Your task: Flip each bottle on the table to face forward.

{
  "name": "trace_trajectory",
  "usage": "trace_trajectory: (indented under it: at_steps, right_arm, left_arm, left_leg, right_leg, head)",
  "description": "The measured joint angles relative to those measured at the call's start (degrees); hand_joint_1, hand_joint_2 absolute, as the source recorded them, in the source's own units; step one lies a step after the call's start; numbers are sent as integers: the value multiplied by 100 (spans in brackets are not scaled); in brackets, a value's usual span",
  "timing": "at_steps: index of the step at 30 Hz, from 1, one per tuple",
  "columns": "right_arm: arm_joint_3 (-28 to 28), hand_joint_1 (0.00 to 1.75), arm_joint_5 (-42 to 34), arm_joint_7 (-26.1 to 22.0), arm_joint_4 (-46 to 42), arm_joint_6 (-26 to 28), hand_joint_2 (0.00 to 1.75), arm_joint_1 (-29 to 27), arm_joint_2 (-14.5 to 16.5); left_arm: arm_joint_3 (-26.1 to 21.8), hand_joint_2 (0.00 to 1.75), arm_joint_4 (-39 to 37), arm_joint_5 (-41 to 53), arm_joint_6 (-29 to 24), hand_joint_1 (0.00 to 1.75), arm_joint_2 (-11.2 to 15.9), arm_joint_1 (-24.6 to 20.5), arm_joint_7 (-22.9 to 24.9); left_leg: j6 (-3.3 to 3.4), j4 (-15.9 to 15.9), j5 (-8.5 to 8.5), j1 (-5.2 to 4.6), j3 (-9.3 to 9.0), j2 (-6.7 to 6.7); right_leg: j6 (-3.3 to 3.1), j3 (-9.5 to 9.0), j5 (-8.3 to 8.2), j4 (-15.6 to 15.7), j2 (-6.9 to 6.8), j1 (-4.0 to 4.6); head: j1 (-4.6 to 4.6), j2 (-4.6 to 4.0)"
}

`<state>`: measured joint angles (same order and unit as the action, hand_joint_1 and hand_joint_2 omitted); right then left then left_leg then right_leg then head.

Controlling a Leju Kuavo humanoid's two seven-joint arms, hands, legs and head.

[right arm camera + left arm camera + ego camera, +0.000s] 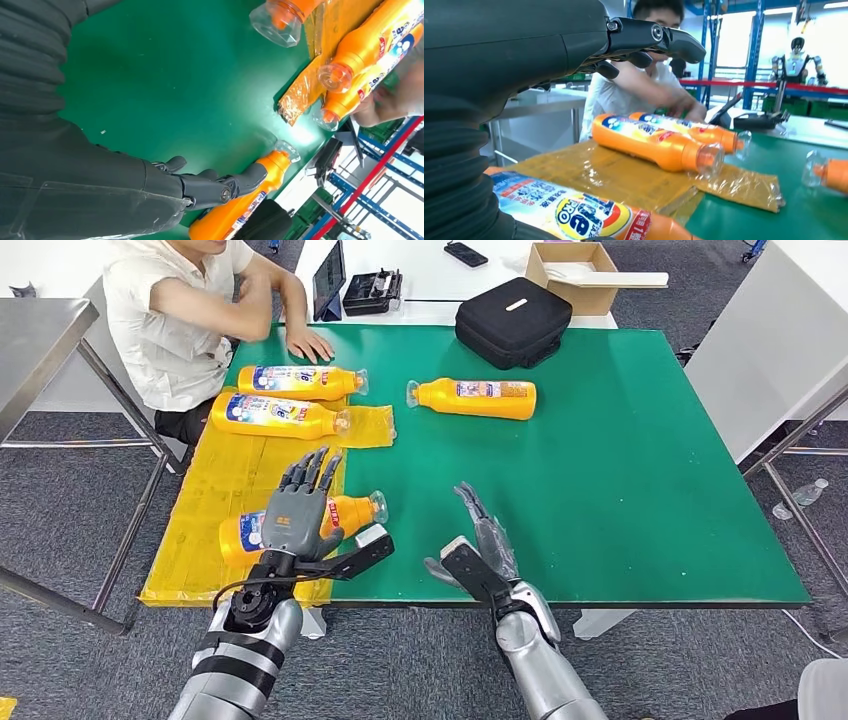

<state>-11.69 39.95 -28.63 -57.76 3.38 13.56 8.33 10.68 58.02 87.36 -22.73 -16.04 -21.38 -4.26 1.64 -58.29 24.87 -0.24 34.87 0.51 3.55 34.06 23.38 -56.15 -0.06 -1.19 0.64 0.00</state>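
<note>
Four orange bottles lie on their sides. The nearest bottle [352, 514] [574, 216] rests on the yellow sheet [225, 495], colourful label up, clear cap pointing right. My left hand [298, 510] [524, 45] is spread flat over it, fingers straight and holding nothing; the palm does not touch it. Two more bottles [300, 382] [278, 415] lie side by side further back, labels up. A fourth bottle [478, 398] [240, 205] lies alone on the green table [620, 470], cap to the left. My right hand [482, 545] [200, 186] hovers open over bare green near the front edge.
A person sits at the back left with a hand [310, 344] resting on the table beside the rear bottles. A black case [513, 322] sits at the back edge; behind it are a cardboard box [580, 275] and a tablet [330, 280]. A steel table [40, 340] stands left.
</note>
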Motion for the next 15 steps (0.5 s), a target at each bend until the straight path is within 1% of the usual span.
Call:
trace_trajectory:
  at_steps: [6,11,13,15]
  right_arm:
    - [23,0,8,33,-113,-11,175,-79,0]
    - [101,0,-117,17,-266,-80,175,-213,1]
    - [181,0,-407,-40,-382,-229,175,-289,15]
    - [339,0,-814,-78,-643,-413,175,-435,73]
  left_arm:
    - [137,175,300,26,8,0,-4,151,-26]
    - [245,175,671,-403,106,0,-67,359,-236]
    - [254,175,851,-941,225,0,-108,461,-474]
    - [246,175,1125,-1973,437,0,-162,629,-905]
  left_leg:
    - [0,0,1,-1,1,1]
    - [1,0,2,-1,3,0]
    - [1,0,2,-1,3,1]
    - [1,0,2,-1,3,1]
  right_leg:
    - [0,1,0,1,-1,-1]
    - [0,2,1,1,0,-1]
    - [0,2,1,2,-1,0]
    - [0,2,1,2,-1,0]
  head:
    - [0,0]
    - [1,0]
    - [1,0]
    - [1,0]
